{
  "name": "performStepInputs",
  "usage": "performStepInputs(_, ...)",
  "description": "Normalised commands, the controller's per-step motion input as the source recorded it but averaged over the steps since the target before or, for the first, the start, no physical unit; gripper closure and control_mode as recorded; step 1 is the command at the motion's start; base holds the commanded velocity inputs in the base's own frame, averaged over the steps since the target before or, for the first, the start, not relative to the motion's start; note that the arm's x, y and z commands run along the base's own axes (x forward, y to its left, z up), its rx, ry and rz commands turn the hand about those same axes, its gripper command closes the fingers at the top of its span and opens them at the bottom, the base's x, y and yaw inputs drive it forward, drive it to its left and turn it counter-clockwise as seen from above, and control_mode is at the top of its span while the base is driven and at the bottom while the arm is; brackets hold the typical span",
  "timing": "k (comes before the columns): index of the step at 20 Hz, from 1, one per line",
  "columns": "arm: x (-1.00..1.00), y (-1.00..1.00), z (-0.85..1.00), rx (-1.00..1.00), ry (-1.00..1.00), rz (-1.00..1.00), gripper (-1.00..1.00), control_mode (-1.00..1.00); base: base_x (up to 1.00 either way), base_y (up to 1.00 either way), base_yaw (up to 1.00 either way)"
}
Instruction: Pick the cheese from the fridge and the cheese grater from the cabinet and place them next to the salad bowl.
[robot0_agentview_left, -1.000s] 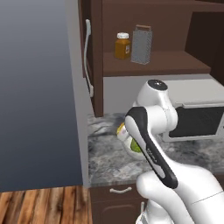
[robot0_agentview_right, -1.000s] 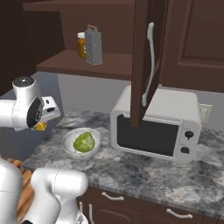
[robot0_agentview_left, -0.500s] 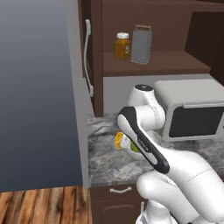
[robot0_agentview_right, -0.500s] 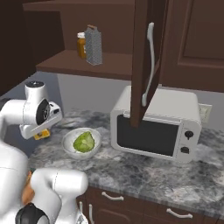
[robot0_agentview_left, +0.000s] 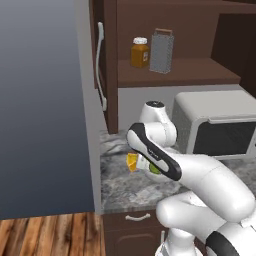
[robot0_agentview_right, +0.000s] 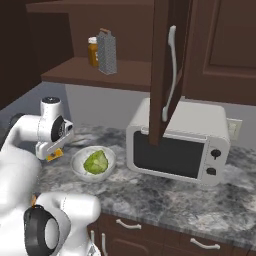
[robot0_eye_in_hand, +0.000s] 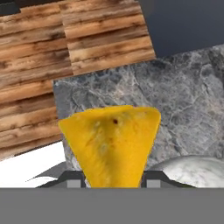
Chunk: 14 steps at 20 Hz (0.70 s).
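Holding the cheese (robot0_eye_in_hand: 111, 144), a small yellow-orange wedge, the gripper (robot0_agentview_right: 54, 150) is closed on it low over the grey marbled desk (robot0_agentview_right: 165, 197), just to the left of the salad bowl (robot0_agentview_right: 93, 163) as the right base view shows it; whether the wedge already touches the stone cannot be told. Salad bowl: round, pale, holding a lump of green lettuce, standing on the desk between the gripper and the microwave (robot0_agentview_right: 177, 142); its pale rim also curves into the lower right of the hand view beside the wedge. Cheese grater (robot0_agentview_left: 161, 51): grey metal, tapered, upright on the shelf of the open cabinet (robot0_agentview_left: 175, 75), just beside an amber jar (robot0_agentview_left: 140, 52) with a white lid, untouched. Cabinet door (robot0_agentview_right: 167, 70): swung open, long silver handle facing out, hanging in front of the microwave in the right base view. Fridge (robot0_agentview_left: 40, 110): tall grey face at the left edge of the desk. Step in hand, as judged: setting the cheese down next to the bowl. Next move calls for lowering the wedge onto bare stone clear of the bowl rim, letting go, then rising to the shelf and closing on the grater without knocking the jar standing next to it.
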Motion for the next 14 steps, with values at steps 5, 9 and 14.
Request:
performStepInputs(5,0.38,0.18,-0.36,-0.12,0.01,0.03,1.0,-1.0,0.0,0.0,0.0)
performStepInputs(9,0.39,0.11,-0.36,-0.06,0.03,0.01,1.0,-1.0,0.0,0.0,0.0)
performStepInputs(14,0.38,0.06,-0.36,0.0,0.05,0.01,1.0,-1.0,0.0,0.0,0.0)
